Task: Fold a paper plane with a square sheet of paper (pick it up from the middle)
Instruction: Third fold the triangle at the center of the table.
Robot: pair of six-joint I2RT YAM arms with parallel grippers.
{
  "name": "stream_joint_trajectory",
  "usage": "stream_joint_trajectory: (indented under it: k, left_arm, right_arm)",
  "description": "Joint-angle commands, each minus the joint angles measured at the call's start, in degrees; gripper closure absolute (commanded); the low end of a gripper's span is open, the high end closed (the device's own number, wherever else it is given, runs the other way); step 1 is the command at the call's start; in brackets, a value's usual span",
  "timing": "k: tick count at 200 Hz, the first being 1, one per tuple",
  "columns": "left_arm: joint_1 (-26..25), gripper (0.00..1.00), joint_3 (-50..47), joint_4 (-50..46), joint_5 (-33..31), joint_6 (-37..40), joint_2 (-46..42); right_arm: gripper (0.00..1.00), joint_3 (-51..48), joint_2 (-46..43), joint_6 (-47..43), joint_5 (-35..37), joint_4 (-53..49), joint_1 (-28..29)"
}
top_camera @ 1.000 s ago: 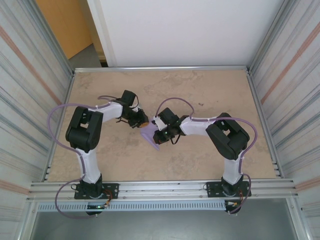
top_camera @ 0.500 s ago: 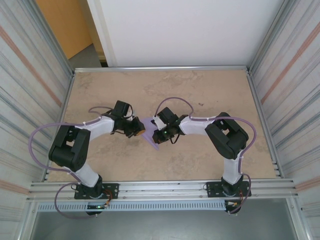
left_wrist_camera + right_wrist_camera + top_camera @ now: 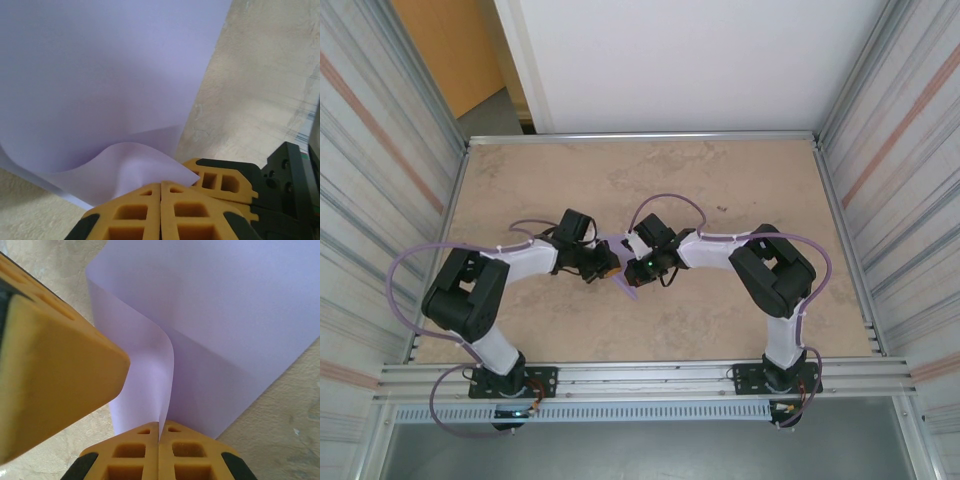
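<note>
The lavender square sheet of paper (image 3: 629, 289) lies on the table between my two grippers, and shows large in the left wrist view (image 3: 100, 75) and the right wrist view (image 3: 225, 315). One flap of it stands up in a curl. My right gripper (image 3: 638, 268) (image 3: 159, 426) is shut on the lower edge of that raised flap. My left gripper (image 3: 605, 265) (image 3: 161, 186) is shut, its tips against the lifted flap; I see no paper between them. The right gripper's fingers (image 3: 220, 180) sit just beside it. A left finger (image 3: 50, 365) looms at the left.
The beige table (image 3: 740, 180) is bounded by a metal rail at the front (image 3: 640, 378) and corrugated walls at both sides. Both arms reach inward, meeting at the table's centre.
My left gripper drew back toward the left, then returned to the paper, a little nearer the front than a second ago. The right gripper has stayed on the paper.
</note>
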Motion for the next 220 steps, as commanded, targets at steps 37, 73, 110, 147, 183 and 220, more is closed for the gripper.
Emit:
stream_joint_trajectory:
  k: [37, 73, 110, 147, 183, 220]
  left_arm:
    - [-0.2, 0.92, -0.9, -2.2, -1.8, -0.2, 1.1]
    - [-0.3, 0.92, -1.1, -3.0, -2.6, 0.0, 1.6]
    - [-0.3, 0.92, -1.0, -3.6, -3.3, 0.1, 2.2]
    - [-0.2, 0.92, -1.3, -4.0, -3.9, 0.3, 2.0]
    - [-0.1, 0.92, -1.5, -3.9, -4.3, 0.3, 2.5]
    - [-0.2, 0.92, -1.6, -3.6, -4.3, 0.3, 3.2]
  right_arm:
    - [0.92, 1.0, 2.6, 0.4, 1.3, -3.3, -0.5]
    - [0.91, 1.1, 2.7, 0.4, 1.6, -3.6, -0.5]
    - [0.90, 1.1, 2.8, 0.4, 1.6, -3.7, -0.5]
    - [0.89, 1.3, 3.0, 0.4, 1.8, -3.9, -0.5]
    - [0.89, 1.2, 3.0, 0.6, 2.0, -3.9, -0.4]
    - [0.89, 1.3, 3.0, 0.8, 2.0, -4.1, -0.5]
